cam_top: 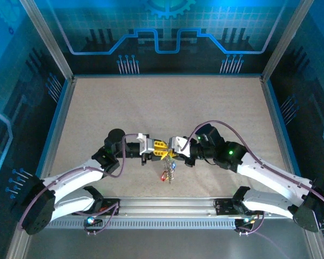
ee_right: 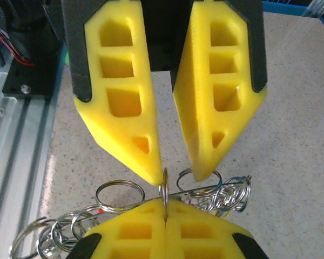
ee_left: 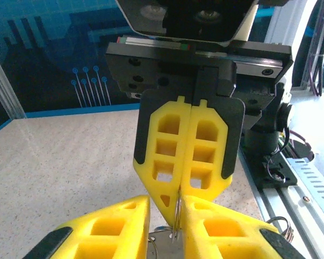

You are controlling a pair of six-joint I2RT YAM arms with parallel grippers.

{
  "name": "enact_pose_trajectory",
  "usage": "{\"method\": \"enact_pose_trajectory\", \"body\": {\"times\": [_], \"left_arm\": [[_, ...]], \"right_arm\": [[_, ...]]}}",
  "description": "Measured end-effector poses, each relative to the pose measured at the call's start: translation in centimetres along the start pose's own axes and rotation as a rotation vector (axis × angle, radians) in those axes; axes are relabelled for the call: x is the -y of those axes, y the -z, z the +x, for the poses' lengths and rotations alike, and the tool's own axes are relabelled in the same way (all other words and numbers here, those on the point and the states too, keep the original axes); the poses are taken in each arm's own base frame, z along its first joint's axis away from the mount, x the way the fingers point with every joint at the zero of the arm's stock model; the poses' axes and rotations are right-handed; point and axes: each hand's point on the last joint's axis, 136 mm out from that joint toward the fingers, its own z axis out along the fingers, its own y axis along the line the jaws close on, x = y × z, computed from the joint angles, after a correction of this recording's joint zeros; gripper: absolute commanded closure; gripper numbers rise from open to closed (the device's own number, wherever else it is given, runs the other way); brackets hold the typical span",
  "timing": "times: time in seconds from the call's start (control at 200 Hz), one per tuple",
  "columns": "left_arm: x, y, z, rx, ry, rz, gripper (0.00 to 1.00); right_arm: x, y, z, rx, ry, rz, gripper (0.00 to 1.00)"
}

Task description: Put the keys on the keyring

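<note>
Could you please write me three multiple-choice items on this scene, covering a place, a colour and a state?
1. Where is the keyring?
A) between the left claw and the right claw
B) lying far to the left
C) lying far to the right

2. What colour are the claw fingers?
A) red
B) yellow
C) green

3. How is the right claw?
A) wide open
B) shut on nothing
C) shut on the keyring

Answers:
1 A, the ring's wire stands where the two claws meet.
2 B, all four fingers are yellow.
3 C, its fingers meet around the wire.
</note>
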Motion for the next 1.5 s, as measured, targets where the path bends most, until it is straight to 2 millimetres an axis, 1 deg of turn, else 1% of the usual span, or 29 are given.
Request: {"method": "enact_pose_trajectory", "body": {"times": [0.08,0.175,0.265,0.305,0.335,0.37,0.465,0.7,0.745,0.81,0.835,0.885,0.951,1.011,1.101,1.146,1.266,1.416,1.501], "left_arm": [[0.0,0.0,0.1,-0.025,-0.009,-0.001,0.77],[0.1,-0.1,0.7,-0.057,-0.006,0.000,0.78],[0.2,-0.2,1.2,-0.083,-0.009,0.005,0.80],[0.3,-0.2,1.4,-0.096,-0.013,0.010,0.84],[0.4,-0.3,1.5,-0.105,-0.014,0.012,0.90],[0.5,-0.3,1.6,-0.115,-0.017,0.013,1.00],[0.7,-0.3,1.9,-0.136,-0.032,0.019,1.00],[0.5,-0.1,1.8,-0.161,-0.071,0.002,1.00],[0.5,-0.1,1.6,-0.163,-0.076,-0.001,1.00],[0.4,-0.1,1.3,-0.163,-0.082,-0.004,1.00],[0.4,-0.1,1.3,-0.166,-0.081,-0.008,1.00],[0.3,0.0,1.6,-0.174,-0.075,-0.013,1.00],[0.5,0.1,1.9,-0.174,-0.068,-0.013,1.00],[0.7,0.2,2.2,-0.170,-0.067,-0.010,1.00],[0.9,0.3,2.3,-0.144,-0.061,-0.014,1.00],[1.0,0.3,2.2,-0.127,-0.055,-0.014,1.00],[1.1,0.3,1.3,-0.068,-0.049,-0.006,1.00],[1.2,0.2,-0.4,0.004,-0.056,0.015,1.00],[1.4,0.1,-0.7,0.027,-0.052,0.025,1.00]], "right_arm": [[0.1,0.0,-0.1,-0.027,0.020,0.014,1.00],[0.2,-0.2,-0.5,-0.045,0.045,0.023,1.00],[0.1,-0.4,-0.1,-0.073,0.054,0.023,1.00],[0.1,-0.5,0.0,-0.083,0.057,0.023,1.00],[0.0,-0.6,0.1,-0.091,0.059,0.022,1.00],[0.0,-0.6,0.3,-0.104,0.059,0.023,1.00],[0.1,-0.7,0.5,-0.123,0.060,0.025,1.00],[0.1,-0.6,0.3,-0.116,0.065,0.031,1.00],[0.1,-0.5,0.1,-0.111,0.067,0.033,0.91],[0.2,-0.2,-0.1,-0.099,0.070,0.037,0.80],[0.2,-0.1,-0.4,-0.087,0.069,0.039,0.78],[0.3,0.3,-1.0,-0.058,0.073,0.049,0.75],[0.4,0.9,-1.6,-0.012,0.075,0.062,0.75],[0.3,1.1,-1.4,0.009,0.071,0.067,0.75],[-0.2,0.9,-0.2,0.008,0.051,0.054,0.75],[-0.5,0.7,0.3,0.003,0.039,0.046,0.73],[-0.9,0.4,1.4,-0.005,0.011,0.040,0.72],[-0.9,0.4,0.7,0.034,0.004,0.036,0.73],[-0.9,0.4,0.1,0.060,0.000,0.036,0.73]]}}
